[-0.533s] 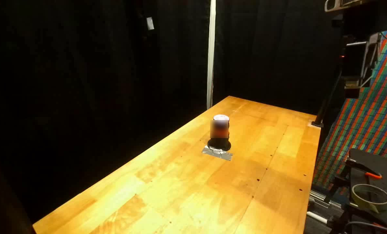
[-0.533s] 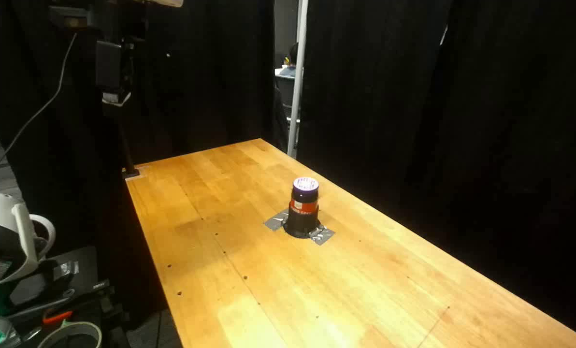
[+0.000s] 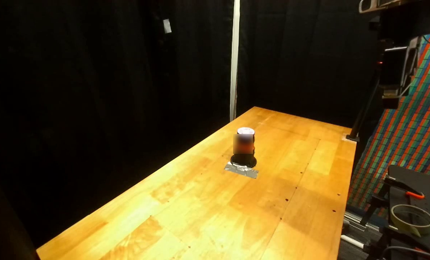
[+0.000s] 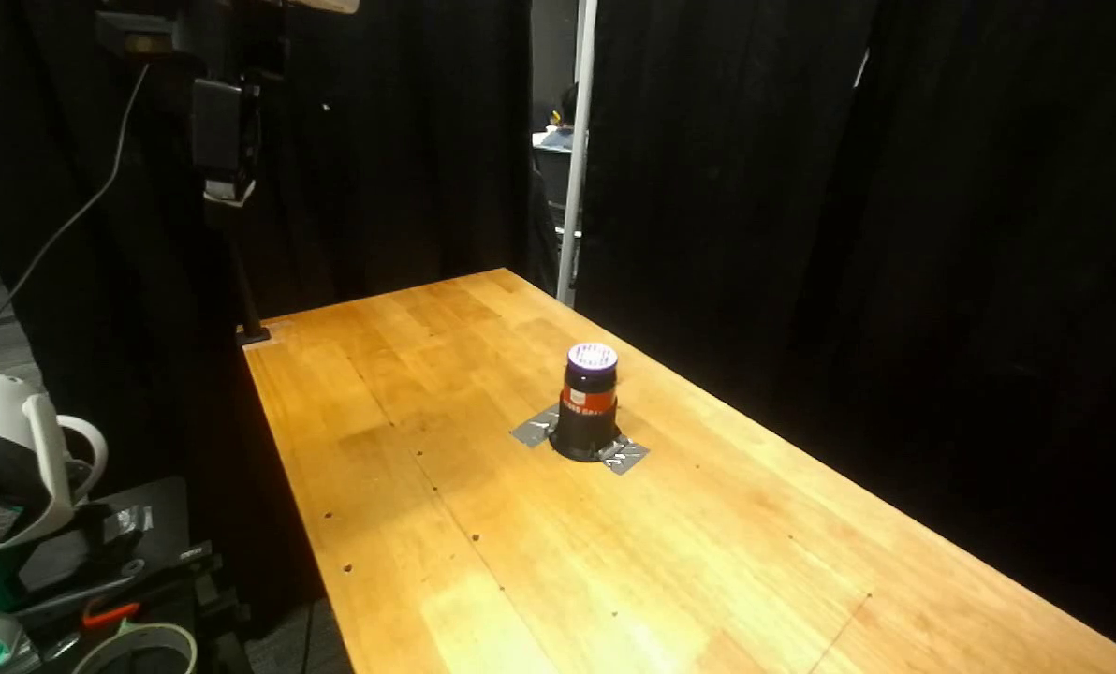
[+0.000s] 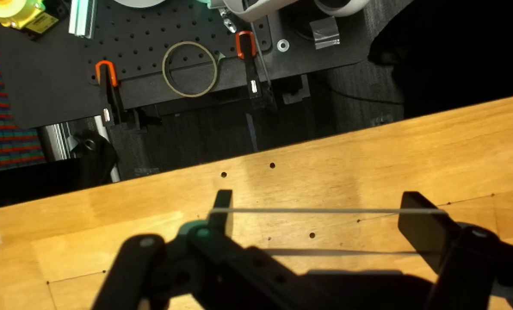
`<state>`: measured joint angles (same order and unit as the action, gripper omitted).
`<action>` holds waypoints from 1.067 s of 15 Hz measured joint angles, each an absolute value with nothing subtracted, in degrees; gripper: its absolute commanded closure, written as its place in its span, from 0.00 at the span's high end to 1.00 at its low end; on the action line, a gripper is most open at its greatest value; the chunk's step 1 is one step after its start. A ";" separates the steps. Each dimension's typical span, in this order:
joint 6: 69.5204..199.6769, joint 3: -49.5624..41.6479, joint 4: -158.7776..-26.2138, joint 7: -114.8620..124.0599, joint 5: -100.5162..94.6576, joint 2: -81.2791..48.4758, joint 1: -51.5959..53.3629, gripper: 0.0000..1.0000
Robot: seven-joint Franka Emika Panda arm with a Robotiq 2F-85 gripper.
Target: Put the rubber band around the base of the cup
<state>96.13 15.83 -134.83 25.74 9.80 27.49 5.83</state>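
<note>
While the gripper hangs above the table, its two fingers stand far apart, and the band is stretched round both of them. In the wrist view two strands of it cross the gap, nearly parallel, so the fingers carry it from within the loop. The cup stands straight on the table, well apart from the gripper. It has a pale top with a purple rim, an orange-red label, and a black base that widens towards the table. Two pieces of grey tape lie on the table and touch this base. In an exterior view the middle of the cup is blurred. In both exterior views the gripper is dark, so it seems, though I cannot be sure, that it is near the long edge of the table. Beside the table there is a black bench, which bears a roll of tape and two clamps with orange tips.
</note>
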 measured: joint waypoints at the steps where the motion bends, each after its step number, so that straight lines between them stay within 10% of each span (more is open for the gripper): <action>1: 96.41 15.24 -135.00 23.27 8.83 26.76 5.81 1.00; 16: 125.92 2.74 -109.50 -20.66 -0.41 -16.86 2.17 1.00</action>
<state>125.92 2.74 -109.50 -20.66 -0.41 -16.86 2.17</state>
